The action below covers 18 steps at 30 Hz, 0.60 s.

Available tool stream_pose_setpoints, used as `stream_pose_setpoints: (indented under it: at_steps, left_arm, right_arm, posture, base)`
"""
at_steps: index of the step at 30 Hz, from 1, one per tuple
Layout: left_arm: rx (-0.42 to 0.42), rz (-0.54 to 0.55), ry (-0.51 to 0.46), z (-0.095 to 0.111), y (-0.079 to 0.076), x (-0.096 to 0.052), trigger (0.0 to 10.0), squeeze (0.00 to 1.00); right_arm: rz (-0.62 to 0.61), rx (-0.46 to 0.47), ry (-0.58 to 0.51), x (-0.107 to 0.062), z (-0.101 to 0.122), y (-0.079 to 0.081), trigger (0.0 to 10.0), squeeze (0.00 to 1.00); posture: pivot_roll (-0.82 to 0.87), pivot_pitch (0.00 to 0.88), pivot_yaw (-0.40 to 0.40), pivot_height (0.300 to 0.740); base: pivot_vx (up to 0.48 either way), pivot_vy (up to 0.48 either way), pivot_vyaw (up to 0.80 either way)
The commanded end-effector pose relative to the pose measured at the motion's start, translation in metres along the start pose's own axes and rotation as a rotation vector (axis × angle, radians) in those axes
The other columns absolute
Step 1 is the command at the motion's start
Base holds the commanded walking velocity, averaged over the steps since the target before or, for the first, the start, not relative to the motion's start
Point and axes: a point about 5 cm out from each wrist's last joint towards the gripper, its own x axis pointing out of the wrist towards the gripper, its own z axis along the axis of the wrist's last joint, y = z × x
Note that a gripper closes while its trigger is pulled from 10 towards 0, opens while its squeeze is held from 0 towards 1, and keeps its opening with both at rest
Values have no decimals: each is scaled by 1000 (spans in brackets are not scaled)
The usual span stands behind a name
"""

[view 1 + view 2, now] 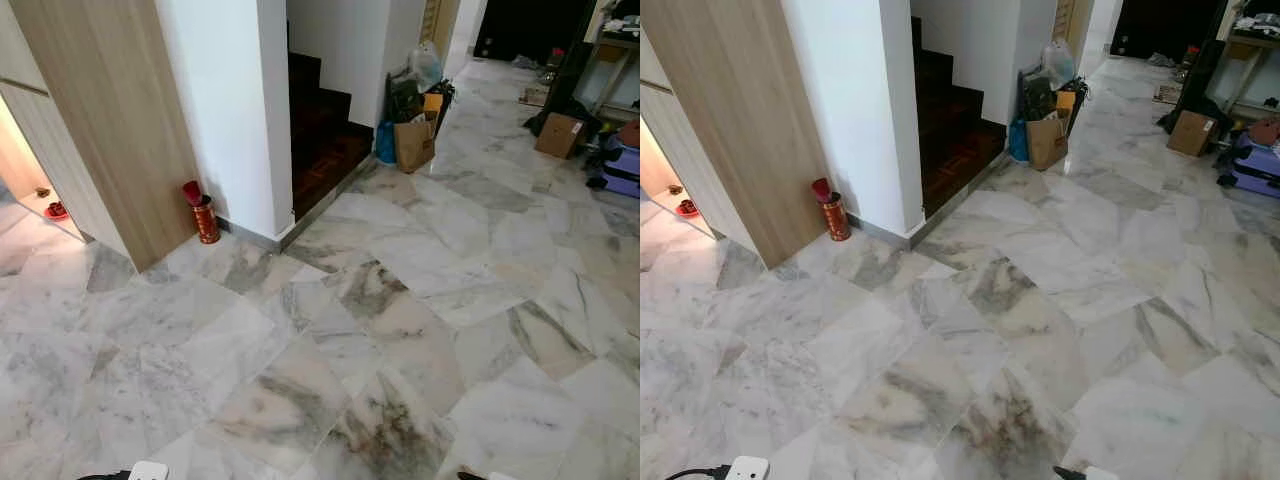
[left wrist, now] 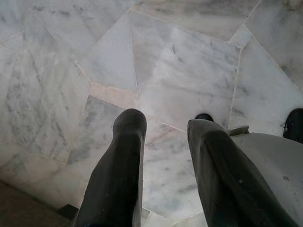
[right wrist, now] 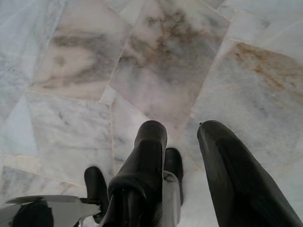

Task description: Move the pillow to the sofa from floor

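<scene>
Both grippers hang low over the marble floor; left gripper and right gripper have fingers apart and hold nothing; no pillow or sofa can be seen, so neither arm is nearer yet

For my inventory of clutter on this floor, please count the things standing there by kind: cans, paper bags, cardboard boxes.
Red can beside the white wall: 1
Brown paper bag by the stairs: 1
Cardboard box further back: 1
Total: 3
</scene>
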Motion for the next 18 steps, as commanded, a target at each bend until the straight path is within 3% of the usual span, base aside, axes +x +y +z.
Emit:
stream_pose_setpoints:
  at_steps: [1,4,18]
  left_arm:
    - [-1,-9,23,-7,-2,-1,10000,0]
    - [-2,-14,29,-9,-4,-1,10000,0]
    - [-6,-15,37,-13,-5,-2,10000,0]
  right_arm:
    - [0,-15,-8,1,4,2,10000,0]
    - [17,-37,-7,4,6,13,10000,0]
    - [23,-71,2,4,4,16,10000,0]
  posture:
    - [88,0,14,740]
    - [90,0,9,740]
    - [89,0,8,740]
  base:
    - [0,0,0]
    - [0,0,0]
    - [0,0,32]
